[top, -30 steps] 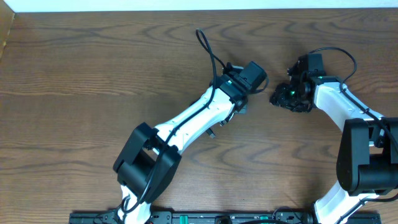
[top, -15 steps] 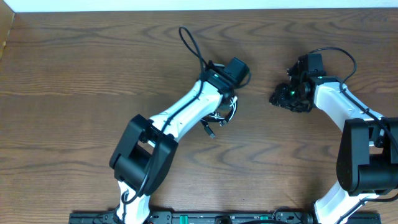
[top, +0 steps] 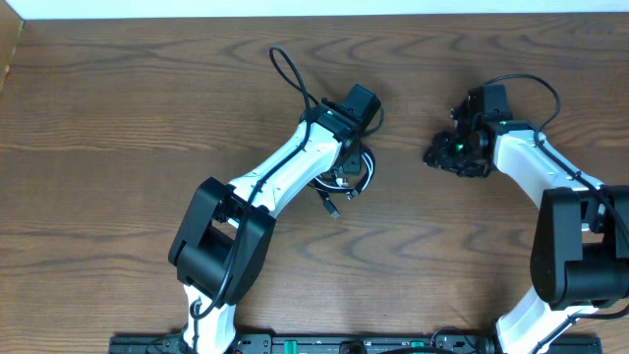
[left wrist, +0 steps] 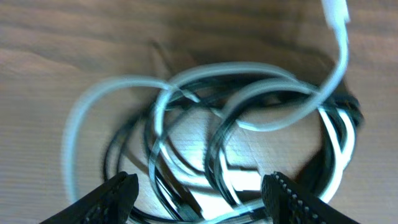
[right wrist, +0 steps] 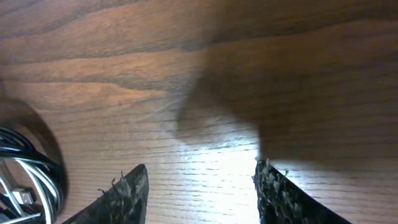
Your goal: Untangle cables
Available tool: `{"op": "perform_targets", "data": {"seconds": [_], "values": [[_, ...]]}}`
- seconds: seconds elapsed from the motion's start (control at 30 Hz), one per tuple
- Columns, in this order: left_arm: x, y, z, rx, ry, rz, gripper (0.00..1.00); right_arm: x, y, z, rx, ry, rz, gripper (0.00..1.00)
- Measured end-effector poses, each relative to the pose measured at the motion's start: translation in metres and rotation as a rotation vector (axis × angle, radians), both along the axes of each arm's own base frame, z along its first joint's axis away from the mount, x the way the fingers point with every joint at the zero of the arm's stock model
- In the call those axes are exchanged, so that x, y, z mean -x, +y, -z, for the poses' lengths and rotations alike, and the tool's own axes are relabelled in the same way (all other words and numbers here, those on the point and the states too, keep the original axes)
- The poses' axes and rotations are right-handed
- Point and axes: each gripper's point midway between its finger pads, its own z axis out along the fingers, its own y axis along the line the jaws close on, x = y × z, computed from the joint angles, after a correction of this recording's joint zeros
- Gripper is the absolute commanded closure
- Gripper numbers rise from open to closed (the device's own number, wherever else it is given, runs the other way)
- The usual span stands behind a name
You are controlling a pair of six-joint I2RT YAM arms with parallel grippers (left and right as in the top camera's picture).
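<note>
Cables (left wrist: pixel 242 65) lie tangled on the tabletop (top: pixel 118 118) beneath my left claw (left wrist: pixel 202 193), which moved leftward over them and is opening as it comes down. I judge a grip is needed. Right claw (right wrist: pixel 199 186) waits half-open, empty, well apart.

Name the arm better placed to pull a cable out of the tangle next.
Left arm: its open jaws hang directly over the cables; the right arm's open jaws face bare table beside them.
</note>
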Motion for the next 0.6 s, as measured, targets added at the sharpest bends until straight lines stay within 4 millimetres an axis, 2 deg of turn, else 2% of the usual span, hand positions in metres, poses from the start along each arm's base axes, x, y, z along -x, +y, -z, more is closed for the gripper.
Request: {"op": "perform_targets", "data": {"seconds": [0.17, 0.27, 0.6], "values": [[0.019, -0.010, 0.003, 0.065, 0.097, 0.022, 0.32, 0.000, 0.004, 0.000, 0.000, -0.003, -0.011, 0.49], [0.020, -0.007, 0.003, 0.048, 0.100, 0.025, 0.31, 0.000, 0.004, 0.000, 0.000, -0.005, -0.011, 0.49], [-0.021, 0.040, -0.008, -0.188, -0.106, -0.041, 0.31, -0.001, 0.005, 0.000, 0.000, -0.009, -0.014, 0.48]]}}
